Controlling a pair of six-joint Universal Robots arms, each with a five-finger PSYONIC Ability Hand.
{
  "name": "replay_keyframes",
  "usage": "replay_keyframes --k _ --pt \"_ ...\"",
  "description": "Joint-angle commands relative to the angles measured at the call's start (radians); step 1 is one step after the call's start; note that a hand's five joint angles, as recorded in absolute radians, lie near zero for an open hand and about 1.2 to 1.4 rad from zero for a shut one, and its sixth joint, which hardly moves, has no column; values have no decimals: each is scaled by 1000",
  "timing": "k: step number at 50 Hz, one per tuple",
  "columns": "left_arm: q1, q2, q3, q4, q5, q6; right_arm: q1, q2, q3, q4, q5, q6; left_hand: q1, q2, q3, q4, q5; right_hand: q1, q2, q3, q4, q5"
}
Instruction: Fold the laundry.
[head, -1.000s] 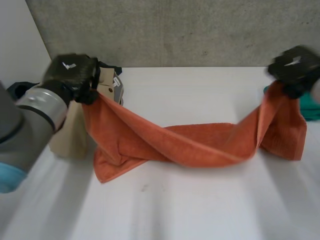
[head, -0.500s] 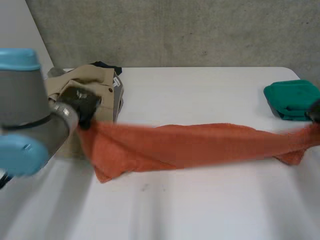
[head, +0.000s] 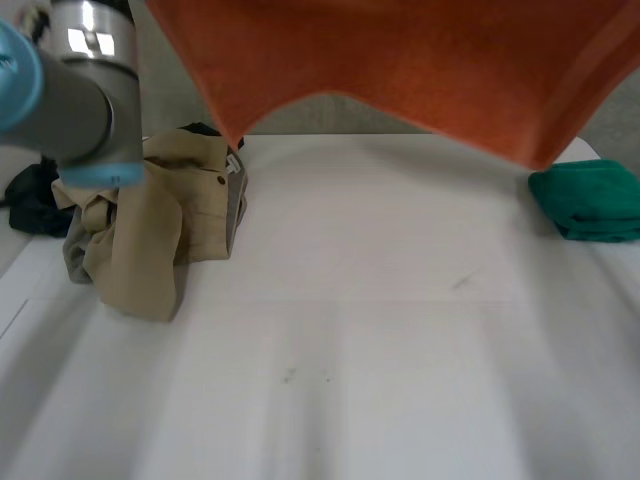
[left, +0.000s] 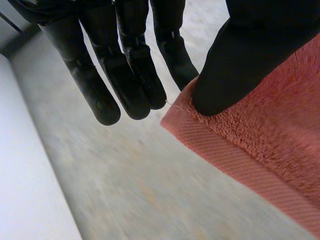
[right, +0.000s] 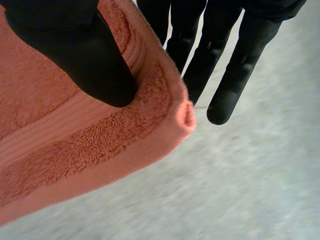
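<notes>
Fingers (left: 131, 85) of left hand (left: 84, 75), left wrist view: straight, side by side, thumb (left: 235, 70) pressed down on one corner of orange towel (left: 260, 150), pinching it against nearest finger. Holds that corner alone. Thick looped terry pile, flat ribbed band along hem, loose thread at very tip.

Right wrist view: same picture on right hand (right: 210, 45). Fingers straight, thumb (right: 75, 55) clamping towel's (right: 90, 145) other held corner. Corner rolled over on itself here, hem curled into small tube. Grip on bunched cloth, not on flat edge.

Head view: towel (head: 400, 60) now high and spread wide, lower edge hanging clear above counter (head: 380, 360). One second back: twisted, sagging onto counter between both hands. Half a second back: pulled low and taut. So lifted and stretched open since, twist apparently gone. Judgement: opening-out step about done, laying flat and first fold not yet begun.

- Left arm (head: 80, 90) raised close by.
- Crumpled beige garment (head: 150, 230), limp woven fabric, heaped at counter's left side.
- Dark cloth (head: 30, 195) just beyond it.
- Green cloth (head: 590, 200), neatly folded, at counter's right edge.
- Counter smooth, white, bare in middle; likely room enough for towel.
</notes>
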Motion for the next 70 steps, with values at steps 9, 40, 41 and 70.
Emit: replay_keyframes --k 9,40,41,70 --pt "-2 -39 -447 -136 61 -5 -14 134 233 283 -218 -27 239 197 200 194 246 254 218 206 198 225" --pt "-6 258 -602 -938 39 221 -291 -153 475 860 -233 -429 239 197 200 194 246 254 218 206 198 225" --pt "-8 240 -582 -919 36 218 -282 -136 471 834 -235 -412 239 197 200 194 246 254 218 206 198 225" --pt "4 30 -23 -7 -60 58 -64 8 32 -158 -66 145 239 197 200 194 246 254 218 206 198 225"
